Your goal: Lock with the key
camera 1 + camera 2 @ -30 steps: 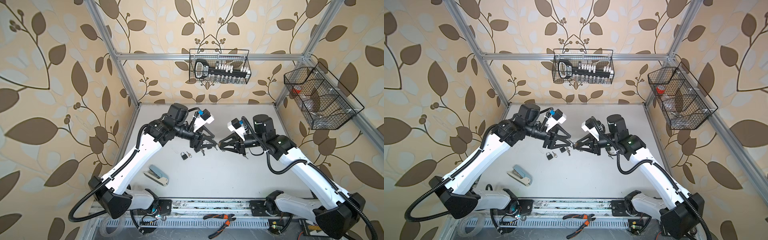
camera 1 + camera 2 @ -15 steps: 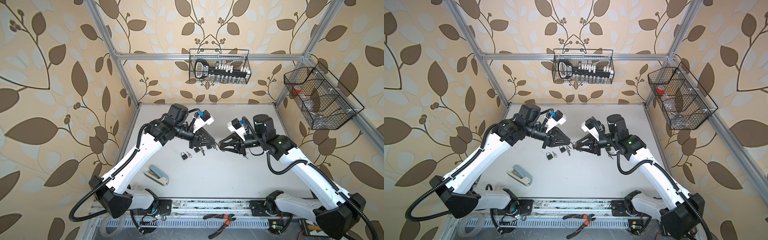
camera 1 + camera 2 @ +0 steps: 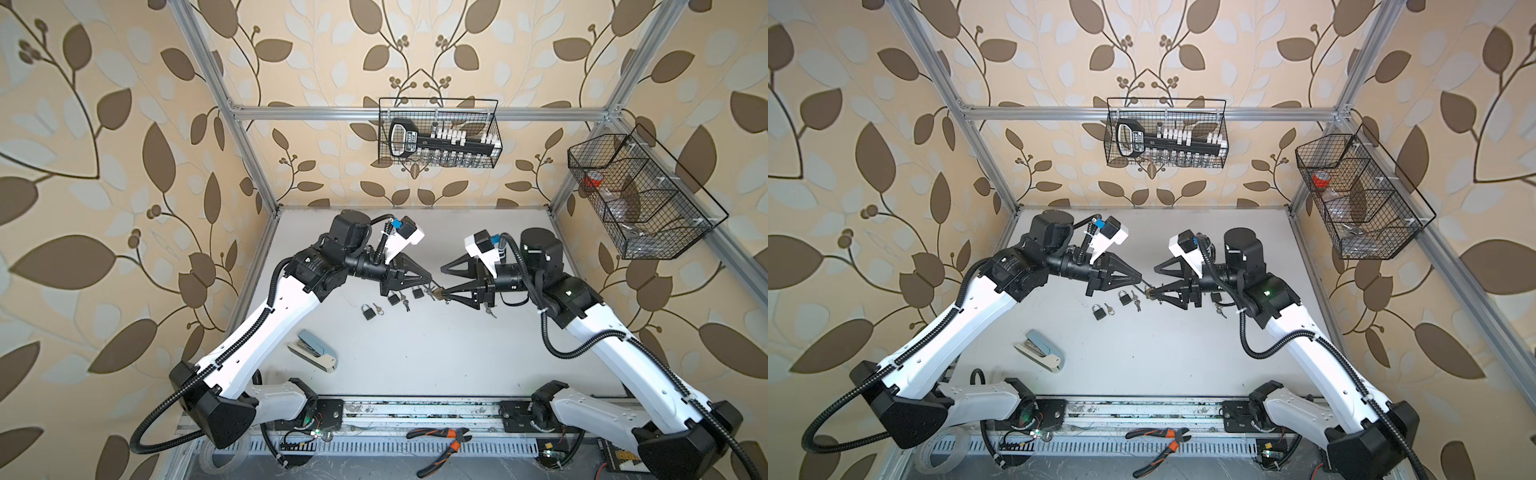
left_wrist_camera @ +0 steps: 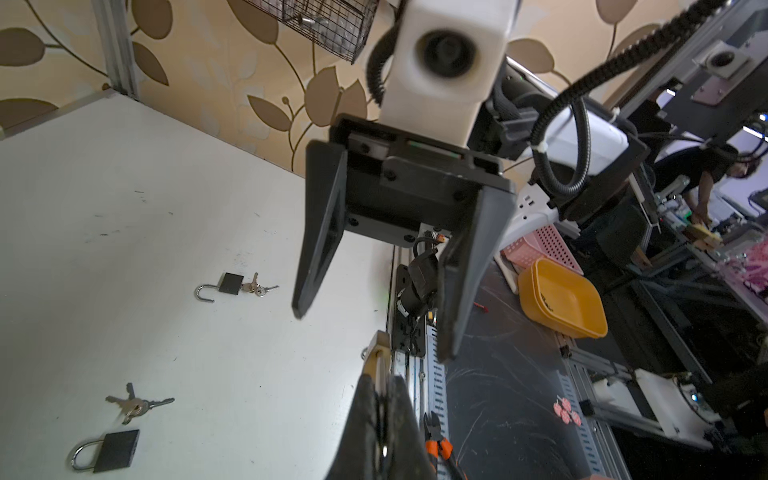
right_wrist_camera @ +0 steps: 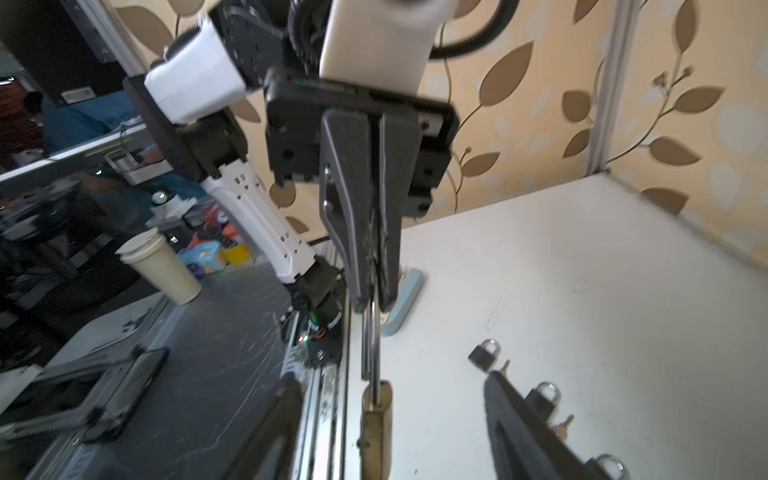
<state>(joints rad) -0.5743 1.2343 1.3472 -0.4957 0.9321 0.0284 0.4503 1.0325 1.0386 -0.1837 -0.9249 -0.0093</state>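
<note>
Padlock (image 5: 376, 415) of brass, held in the air above the desk (image 3: 415, 353) near its middle, between the two arms. Its silver shackle (image 5: 375, 345) runs up into the left end effector (image 5: 374, 297), whose fingers are pressed fully together on the shackle's top, so the body hangs free of them. In both top views this end effector (image 3: 430, 284) points toward the right arm and the padlock (image 3: 1150, 291) sits at its tip.

The right end effector (image 4: 370, 332) faces it with its fingers spread wide and holds nothing. The padlock body lies between those fingers; the right wrist view shows a gap on each side. Whether a key sits in this padlock cannot be told.

On the desk, just under the left end effector, lie small black padlocks (image 3: 367, 311), each with keys (image 3: 405, 305) beside it. One more black padlock (image 3: 1216, 297) with keys lies under the right wrist. In the left wrist view one of the black ones (image 4: 226, 284) has its shackle swung open.

A grey-blue stapler (image 3: 313, 351) lies nearer the front, beside the left arm and well apart from the locks. Orange-handled pliers (image 3: 440, 440) rest on the front rail. Two wire baskets (image 3: 438, 133) hang on the back and right walls.
</note>
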